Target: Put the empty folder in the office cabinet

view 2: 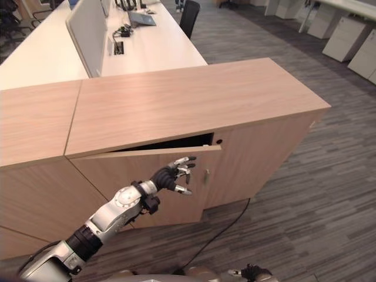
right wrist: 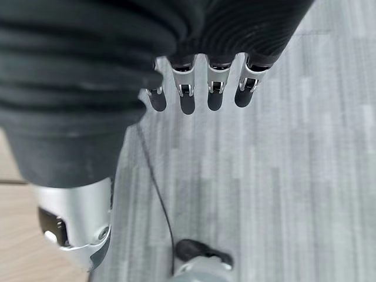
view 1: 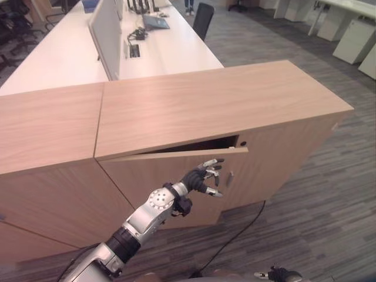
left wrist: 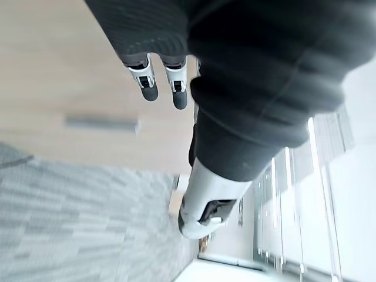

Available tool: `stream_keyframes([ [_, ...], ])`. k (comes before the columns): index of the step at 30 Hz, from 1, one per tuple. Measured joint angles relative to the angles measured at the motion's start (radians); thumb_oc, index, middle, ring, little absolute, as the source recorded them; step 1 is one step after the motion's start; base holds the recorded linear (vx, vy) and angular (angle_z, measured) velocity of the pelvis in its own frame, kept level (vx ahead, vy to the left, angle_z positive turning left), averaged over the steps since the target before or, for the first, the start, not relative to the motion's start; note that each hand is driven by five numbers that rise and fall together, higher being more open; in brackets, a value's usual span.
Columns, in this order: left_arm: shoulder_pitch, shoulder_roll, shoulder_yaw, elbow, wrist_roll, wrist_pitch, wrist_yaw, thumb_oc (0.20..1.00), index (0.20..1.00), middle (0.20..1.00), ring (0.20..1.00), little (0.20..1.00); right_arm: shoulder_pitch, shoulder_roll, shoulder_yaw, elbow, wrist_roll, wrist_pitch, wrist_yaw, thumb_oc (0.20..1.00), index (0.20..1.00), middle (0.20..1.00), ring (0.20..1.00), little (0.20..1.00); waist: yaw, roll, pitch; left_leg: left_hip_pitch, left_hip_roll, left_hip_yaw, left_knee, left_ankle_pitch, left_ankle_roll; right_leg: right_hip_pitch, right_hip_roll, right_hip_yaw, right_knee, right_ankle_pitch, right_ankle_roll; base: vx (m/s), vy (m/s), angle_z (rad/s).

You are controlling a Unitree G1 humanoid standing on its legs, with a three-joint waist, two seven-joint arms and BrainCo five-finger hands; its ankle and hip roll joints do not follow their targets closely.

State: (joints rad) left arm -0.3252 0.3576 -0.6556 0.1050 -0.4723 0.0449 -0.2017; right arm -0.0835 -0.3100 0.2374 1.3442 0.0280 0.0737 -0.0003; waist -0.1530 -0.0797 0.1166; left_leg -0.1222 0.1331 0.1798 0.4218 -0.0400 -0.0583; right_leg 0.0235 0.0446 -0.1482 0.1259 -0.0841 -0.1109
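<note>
The wooden office cabinet (view 1: 223,100) stands in front of me. Its left door (view 1: 147,176) is ajar, and a dark gap (view 1: 200,145) shows under the top board. My left hand (view 1: 202,176) is open, held up at the door's free edge, its fingers spread just below the door's top corner. A small metal handle (view 1: 230,179) sits just right of it, on the ajar left door, and appears past the fingers (left wrist: 148,88) in the left wrist view. My right hand (view 1: 276,273) hangs low over the carpet, open, with relaxed fingers (right wrist: 214,97).
A second wooden cabinet (view 1: 47,123) adjoins on the left. Behind them run white desks (view 1: 170,47) with a grey divider (view 1: 107,35) and a black chair (view 1: 203,19). White drawer units (view 1: 352,38) stand at the far right, with grey carpet (view 1: 317,205) around.
</note>
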Motion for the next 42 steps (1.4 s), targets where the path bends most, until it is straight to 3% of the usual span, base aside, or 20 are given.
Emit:
stream_keyframes([
  [2, -0.001, -0.001, -0.01, 0.0, -0.01, 0.001, -0.007, 1.0, 1.0, 1.0, 1.0, 1.0, 0.002, 0.009, 0.002, 0.0, 0.0, 0.0, 0.0, 1.0, 1.0, 1.0, 1.0, 1.0, -0.006, 0.017, 0.012, 0.028, -0.03, -0.007, -0.035, -0.017, 0.0, -0.007, 0.014, 0.011, -0.007, 0.01, -0.01, -0.02, 0.065, -0.14],
  [3, -0.002, -0.007, -0.014, 0.0, -0.022, 0.001, -0.009, 1.0, 1.0, 1.0, 1.0, 1.0, 0.001, 0.014, 0.003, 0.0, 0.0, 0.0, 0.001, 1.0, 1.0, 1.0, 1.0, 1.0, -0.003, 0.027, 0.017, 0.046, -0.071, -0.031, -0.086, -0.039, 0.012, -0.017, 0.016, 0.019, -0.016, 0.024, -0.008, -0.01, 0.087, -0.24],
  [7, -0.042, -0.008, -0.007, 0.015, -0.022, 0.002, -0.007, 1.0, 1.0, 1.0, 1.0, 1.0, 0.019, 0.029, 0.003, -0.007, 0.0, -0.001, 0.0, 1.0, 1.0, 1.0, 1.0, 1.0, -0.018, 0.036, 0.013, 0.135, -0.115, -0.017, -0.28, -0.044, 0.027, -0.013, 0.032, 0.008, -0.056, 0.05, -0.007, -0.02, 0.042, 0.02],
  [10, -0.061, -0.008, 0.012, 0.097, -0.015, -0.002, 0.006, 1.0, 1.0, 1.0, 1.0, 1.0, 0.038, 0.031, 0.003, -0.008, 0.0, 0.0, 0.001, 1.0, 1.0, 1.0, 1.0, 1.0, -0.01, 0.039, 0.01, 0.185, -0.117, -0.064, -0.404, -0.038, 0.027, -0.011, 0.045, -0.002, -0.102, 0.076, 0.005, -0.03, 0.014, 0.14],
  [13, -0.053, -0.002, 0.057, 0.15, 0.01, -0.002, 0.031, 1.0, 1.0, 1.0, 1.0, 1.0, 0.039, 0.035, 0.002, -0.009, 0.0, 0.001, 0.001, 1.0, 1.0, 1.0, 1.0, 1.0, 0.004, 0.039, 0.004, 0.204, -0.12, -0.064, -0.465, 0.023, 0.029, 0.001, 0.043, -0.008, -0.152, 0.104, 0.031, 0.01, 0.03, 0.08],
  [15, -0.031, -0.002, 0.102, 0.171, 0.03, -0.002, 0.048, 1.0, 1.0, 1.0, 1.0, 1.0, 0.041, 0.042, 0.002, -0.009, 0.0, 0.0, 0.001, 1.0, 1.0, 1.0, 1.0, 1.0, 0.007, 0.045, -0.022, 0.213, -0.121, -0.057, -0.48, 0.05, 0.033, 0.002, 0.043, -0.007, -0.163, 0.107, 0.035, 0.0, 0.01, 0.03],
  [19, -0.011, -0.004, 0.138, 0.17, 0.053, -0.003, 0.068, 1.0, 1.0, 1.0, 1.0, 1.0, 0.061, 0.047, 0.002, -0.01, 0.0, -0.001, 0.001, 1.0, 1.0, 1.0, 1.0, 1.0, 0.029, 0.066, -0.052, 0.227, -0.131, -0.052, -0.499, 0.057, 0.043, 0.021, 0.035, -0.006, -0.184, 0.119, 0.052, 0.0, 0.006, 0.01],
  [26, 0.026, -0.003, 0.3, 0.172, 0.066, -0.007, 0.145, 1.0, 1.0, 1.0, 1.0, 1.0, 0.067, 0.05, 0.001, -0.05, 0.0, 0.0, 0.001, 1.0, 1.0, 1.0, 1.0, 1.0, 0.042, 0.082, -0.065, 0.259, -0.144, -0.046, -0.51, 0.052, 0.055, 0.06, 0.024, -0.004, -0.213, 0.133, 0.061, 0.0, 0.003, 0.0],
  [36, 0.084, -0.005, 0.371, 0.245, 0.053, -0.027, 0.189, 1.0, 1.0, 1.0, 1.0, 1.0, 0.07, 0.049, 0.003, -0.058, -0.001, 0.001, 0.007, 1.0, 1.0, 1.0, 1.0, 1.0, 0.053, 0.097, -0.074, 0.274, -0.147, -0.037, -0.512, 0.046, 0.064, 0.071, 0.021, 0.002, -0.218, 0.13, 0.064, 0.0, 0.009, -0.02],
  [42, 0.186, -0.001, 0.32, 0.387, -0.055, -0.003, 0.092, 1.0, 1.0, 1.0, 1.0, 1.0, 0.072, 0.036, 0.003, -0.049, -0.021, 0.002, 0.023, 1.0, 1.0, 1.0, 1.0, 1.0, 0.06, 0.118, -0.086, 0.269, -0.149, -0.043, -0.52, 0.045, 0.066, 0.067, 0.02, -0.001, -0.219, 0.128, 0.063, 0.0, 0.038, 0.03],
])
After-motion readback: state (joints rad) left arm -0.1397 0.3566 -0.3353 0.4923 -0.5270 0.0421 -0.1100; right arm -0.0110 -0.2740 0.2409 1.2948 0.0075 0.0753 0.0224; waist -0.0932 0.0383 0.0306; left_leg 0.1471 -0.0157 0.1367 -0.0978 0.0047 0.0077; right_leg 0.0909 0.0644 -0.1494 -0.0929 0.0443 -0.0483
